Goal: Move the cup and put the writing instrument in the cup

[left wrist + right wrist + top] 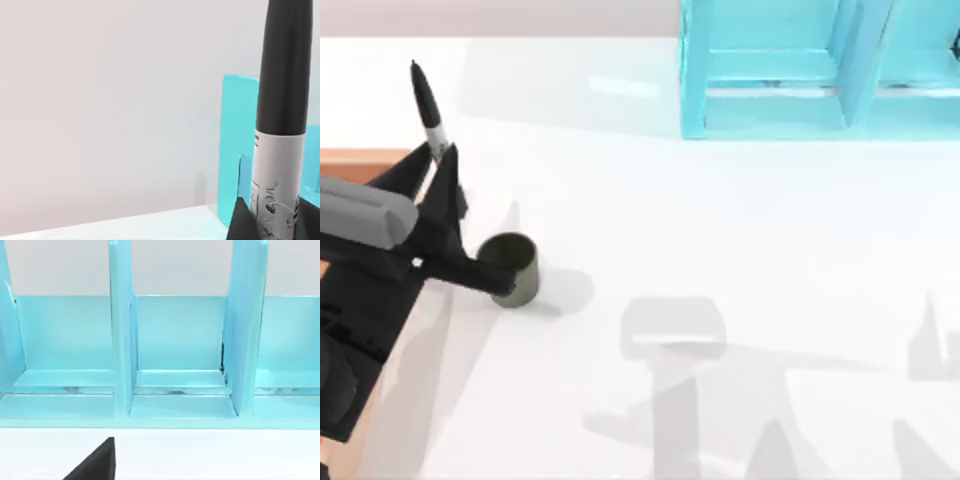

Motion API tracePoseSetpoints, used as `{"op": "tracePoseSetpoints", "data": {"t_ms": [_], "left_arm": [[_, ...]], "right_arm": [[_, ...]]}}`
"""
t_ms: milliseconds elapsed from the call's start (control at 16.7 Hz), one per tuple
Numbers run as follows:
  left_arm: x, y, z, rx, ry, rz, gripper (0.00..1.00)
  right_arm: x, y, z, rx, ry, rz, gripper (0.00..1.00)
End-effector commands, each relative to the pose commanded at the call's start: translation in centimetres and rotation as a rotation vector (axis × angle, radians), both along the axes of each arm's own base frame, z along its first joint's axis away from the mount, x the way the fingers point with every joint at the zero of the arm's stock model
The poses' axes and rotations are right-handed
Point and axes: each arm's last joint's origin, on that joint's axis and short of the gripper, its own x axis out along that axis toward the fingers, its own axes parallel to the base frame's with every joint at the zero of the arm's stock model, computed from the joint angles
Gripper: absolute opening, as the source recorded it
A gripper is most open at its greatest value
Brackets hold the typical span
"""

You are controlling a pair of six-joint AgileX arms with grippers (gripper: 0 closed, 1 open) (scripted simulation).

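Note:
My left gripper (436, 168) at the table's left side is shut on the writing instrument (428, 108), a slim marker with a black cap and a light grey barrel. It is lifted off the table, cap end away from the gripper. In the left wrist view the marker (279, 165) rises from between the dark fingers (241, 221). The dark olive-grey cup (512, 268) stands upright on the white table, just right of the left arm. A black part of that arm overlaps its left side. A dark part of my right gripper (96, 464) faces the cyan rack.
A cyan rack with upright dividers (790, 70) stands at the table's back right, seen close up in the right wrist view (175, 340). The white tabletop (720, 220) stretches between cup and rack. A brown strip (355, 160) lies at the left edge.

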Motion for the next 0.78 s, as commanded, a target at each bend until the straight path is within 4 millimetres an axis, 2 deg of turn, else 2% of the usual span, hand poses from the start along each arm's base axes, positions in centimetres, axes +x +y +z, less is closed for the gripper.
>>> {"op": "tracePoseSetpoints", "data": {"t_ms": [300,600,780], "left_arm": [[1.0,-0.5,0.2,-0.008,-0.016,-0.004,0.00],[3.2,-1.2,-1.4,0.010,0.019,-0.002,0.00],[4.1,-1.3,-1.4,0.000,0.000,0.000,0.00]], "right_arm": [[0.0,0.0,0.0,0.000,0.000,0.000,1.00],[0.0,0.0,0.0,0.000,0.000,0.000,1.00],[0.0,0.0,0.0,0.000,0.000,0.000,1.00]]}}
